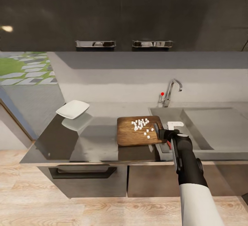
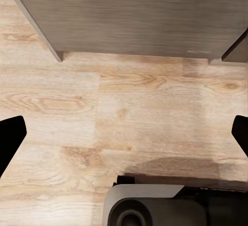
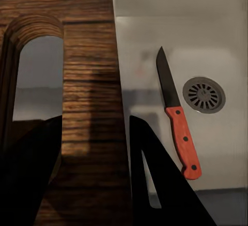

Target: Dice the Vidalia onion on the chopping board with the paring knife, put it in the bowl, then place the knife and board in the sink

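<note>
1. My right gripper (image 3: 93, 148) has its two dark fingers (image 3: 155, 179) pinching the chopping board (image 1: 137, 134) at the end with the handle slot (image 3: 39, 76), the wood between them.
2. The board is held up above the grey countertop (image 1: 93, 143), its right end over the sink's edge, with white onion dice (image 1: 142, 125) scattered on it.
3. The paring knife (image 3: 176, 115) lies flat in the basin near the round drain (image 3: 204, 94).
4. The white bowl (image 1: 72, 109) sits near the counter's left end, well apart from the board.
5. My left gripper (image 2: 124, 133) hangs spread wide over the wooden floor (image 2: 77, 112).
</note>
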Motion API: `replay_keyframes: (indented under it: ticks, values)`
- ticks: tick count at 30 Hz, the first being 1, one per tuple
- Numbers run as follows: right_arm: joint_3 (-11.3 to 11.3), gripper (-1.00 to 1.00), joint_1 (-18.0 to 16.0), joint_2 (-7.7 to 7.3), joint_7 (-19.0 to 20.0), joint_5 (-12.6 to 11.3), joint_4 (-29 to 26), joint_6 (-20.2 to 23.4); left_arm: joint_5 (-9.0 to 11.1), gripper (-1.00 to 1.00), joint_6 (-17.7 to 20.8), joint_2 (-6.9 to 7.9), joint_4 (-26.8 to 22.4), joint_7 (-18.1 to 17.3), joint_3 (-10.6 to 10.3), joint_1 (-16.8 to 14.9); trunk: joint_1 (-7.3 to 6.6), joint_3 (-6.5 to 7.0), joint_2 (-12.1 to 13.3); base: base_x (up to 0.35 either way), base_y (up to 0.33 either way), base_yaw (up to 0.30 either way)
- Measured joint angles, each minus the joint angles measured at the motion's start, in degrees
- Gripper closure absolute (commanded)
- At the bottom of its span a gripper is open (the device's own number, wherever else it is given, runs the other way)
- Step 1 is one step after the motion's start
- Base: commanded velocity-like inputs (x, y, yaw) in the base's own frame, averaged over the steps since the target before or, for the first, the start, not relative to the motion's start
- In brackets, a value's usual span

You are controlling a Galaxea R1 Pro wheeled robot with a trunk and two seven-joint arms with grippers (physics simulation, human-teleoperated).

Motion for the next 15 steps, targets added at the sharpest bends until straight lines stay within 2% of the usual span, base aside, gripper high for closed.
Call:
replay_keyframes:
  ticks: [6, 15]
  values:
    - [0.1, 1.0, 0.0, 0.01, 0.0, 0.0, -3.4, 4.1, 0.0, -1.0, 0.0, 0.0, 0.1, 0.0, 0.0, 0.0, 0.0, 0.56, 0.0, 0.0, 0.0, 0.0]
    - [2.0, 1.0, 0.0, 0.02, 0.0, -0.1, -4.7, 6.9, 0.1, -1.0, 0.0, 0.0, 0.3, 0.0, 0.0, 0.0, 0.0, 1.39, 0.0, 0.0, 0.0, 0.0]
